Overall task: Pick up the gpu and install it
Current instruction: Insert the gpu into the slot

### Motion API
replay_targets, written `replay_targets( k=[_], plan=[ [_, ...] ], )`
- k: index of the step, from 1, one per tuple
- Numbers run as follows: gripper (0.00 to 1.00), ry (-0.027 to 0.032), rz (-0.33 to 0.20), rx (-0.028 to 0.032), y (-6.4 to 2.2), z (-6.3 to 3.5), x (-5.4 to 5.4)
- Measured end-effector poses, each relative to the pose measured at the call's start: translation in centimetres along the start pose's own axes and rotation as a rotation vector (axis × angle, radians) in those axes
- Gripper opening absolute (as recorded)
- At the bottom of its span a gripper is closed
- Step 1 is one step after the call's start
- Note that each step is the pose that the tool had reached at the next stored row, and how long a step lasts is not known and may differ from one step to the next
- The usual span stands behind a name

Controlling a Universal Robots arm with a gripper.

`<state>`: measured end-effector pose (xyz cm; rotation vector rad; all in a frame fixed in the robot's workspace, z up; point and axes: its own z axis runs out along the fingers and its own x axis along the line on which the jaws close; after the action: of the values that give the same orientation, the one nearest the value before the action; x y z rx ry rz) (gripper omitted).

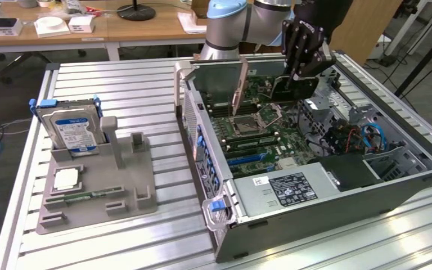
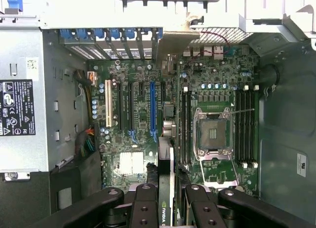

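My gripper (image 2: 168,194) partly closed, clamped on gpu (image 2: 167,156) top edge. Card hangs edge-down over motherboard (image 2: 210,97), long axis parallel to blue slot (image 2: 153,107) — just beside it.

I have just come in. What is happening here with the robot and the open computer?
The robot arm's gripper is closed on the gpu, a thin card seen edge-on in its grip. It holds the card inside the open computer case, over the motherboard. The card does not sit in a slot. Outside the case, a hard drive stands in a grey holder.
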<state>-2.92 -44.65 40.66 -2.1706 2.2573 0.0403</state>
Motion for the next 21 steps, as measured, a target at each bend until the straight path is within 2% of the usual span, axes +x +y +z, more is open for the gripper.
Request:
replay_targets(
  k=[21],
  plan=[
    [0.26,-0.0001,-0.001,0.0011,0.0,0.41,0.01]
  ],
)
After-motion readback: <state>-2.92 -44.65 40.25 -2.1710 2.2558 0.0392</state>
